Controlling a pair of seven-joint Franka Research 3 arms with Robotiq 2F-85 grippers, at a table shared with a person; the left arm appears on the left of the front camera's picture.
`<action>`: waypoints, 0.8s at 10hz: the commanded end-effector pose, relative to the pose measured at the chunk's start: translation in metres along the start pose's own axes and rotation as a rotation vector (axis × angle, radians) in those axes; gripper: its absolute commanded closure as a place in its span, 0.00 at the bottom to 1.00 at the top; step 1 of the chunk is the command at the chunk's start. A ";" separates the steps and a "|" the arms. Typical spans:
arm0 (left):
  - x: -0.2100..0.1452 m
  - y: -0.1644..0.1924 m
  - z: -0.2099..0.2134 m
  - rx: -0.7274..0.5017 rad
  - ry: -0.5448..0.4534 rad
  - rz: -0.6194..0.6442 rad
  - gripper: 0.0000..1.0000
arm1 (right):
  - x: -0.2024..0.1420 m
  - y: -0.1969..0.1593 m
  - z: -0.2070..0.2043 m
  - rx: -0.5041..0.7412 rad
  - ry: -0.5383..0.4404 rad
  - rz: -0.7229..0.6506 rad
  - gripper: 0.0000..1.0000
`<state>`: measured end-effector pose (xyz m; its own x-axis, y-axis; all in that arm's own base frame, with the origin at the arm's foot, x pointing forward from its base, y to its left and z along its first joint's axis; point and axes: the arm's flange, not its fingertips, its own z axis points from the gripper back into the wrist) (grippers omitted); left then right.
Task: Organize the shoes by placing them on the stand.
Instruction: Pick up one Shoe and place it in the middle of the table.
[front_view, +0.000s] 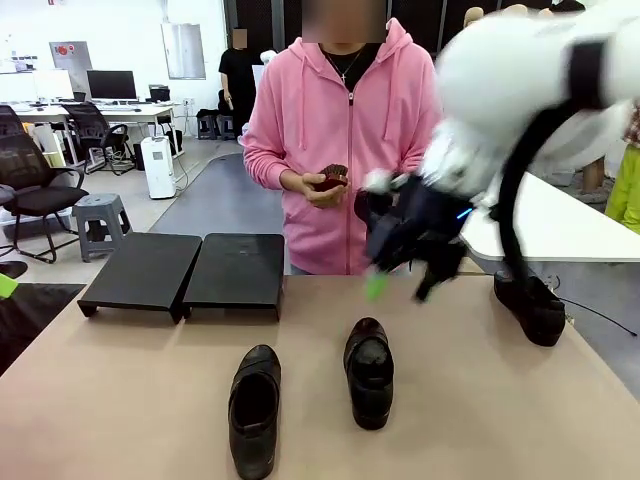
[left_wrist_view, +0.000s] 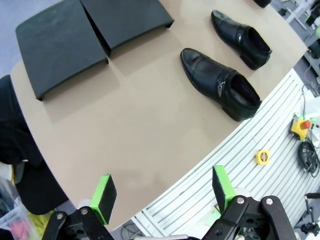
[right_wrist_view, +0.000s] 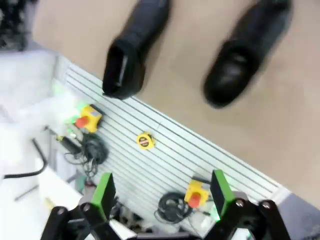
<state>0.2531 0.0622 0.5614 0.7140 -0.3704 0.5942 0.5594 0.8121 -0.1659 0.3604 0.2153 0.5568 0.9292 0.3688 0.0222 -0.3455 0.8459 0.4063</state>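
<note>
Two black glossy shoes lie on the tan table near its front, toes pointing away from me. A third shoe sits at the right edge. The stand, two low black panels side by side, is at the far left. My right gripper hangs blurred above the table's far middle, open and holding nothing. Its wrist view shows two shoes beyond its open gripper. My left gripper is open over the table's near edge, with shoes and stand ahead.
A person in a pink hoodie stands at the far side holding a small brown object. Below the table's near edge lies a white slatted surface with a yellow tape measure and a red stop button. A white table stands at right.
</note>
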 end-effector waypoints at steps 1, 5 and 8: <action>0.000 0.001 0.001 -0.013 -0.007 -0.006 0.00 | -0.005 -0.083 0.076 0.158 -0.012 -0.132 0.00; 0.000 0.001 0.001 -0.013 -0.007 -0.006 0.00 | -0.061 -0.272 0.150 0.494 -0.008 -0.256 0.00; 0.000 0.001 0.001 -0.013 -0.007 -0.006 0.00 | -0.127 -0.362 0.142 0.675 -0.175 -0.302 0.00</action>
<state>0.2532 0.0626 0.5613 0.7141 -0.3697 0.5945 0.5591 0.8121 -0.1667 0.3875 -0.1910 0.5365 0.9946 0.0509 -0.0906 0.0502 0.5274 0.8481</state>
